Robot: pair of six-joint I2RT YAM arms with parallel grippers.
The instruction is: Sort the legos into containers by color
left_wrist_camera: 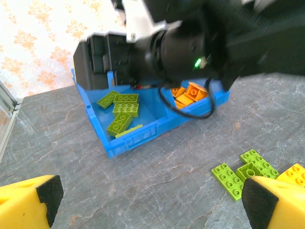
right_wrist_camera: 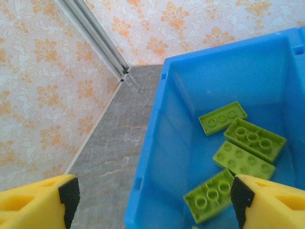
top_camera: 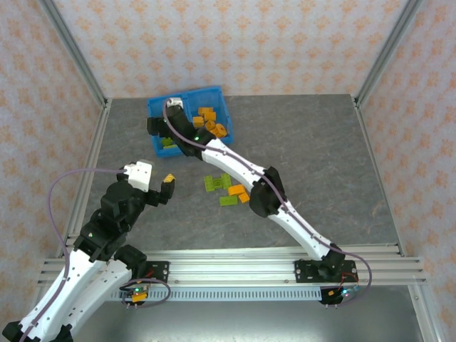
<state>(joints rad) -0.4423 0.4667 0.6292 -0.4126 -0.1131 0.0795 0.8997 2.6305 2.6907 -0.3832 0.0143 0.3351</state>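
Note:
The blue tray stands at the back of the table with its two containers side by side. Several lime green legos lie in the left container, and orange legos fill the right one. My right gripper hangs open over the left container's outer wall, holding nothing. In the top view the right gripper is over the tray's left front part. Loose green legos and orange legos lie mid-table. My left gripper is open and empty, left of them.
The right arm stretches diagonally across the table from the near right base to the tray, passing just above the loose bricks. Metal frame posts and patterned walls bound the table on three sides.

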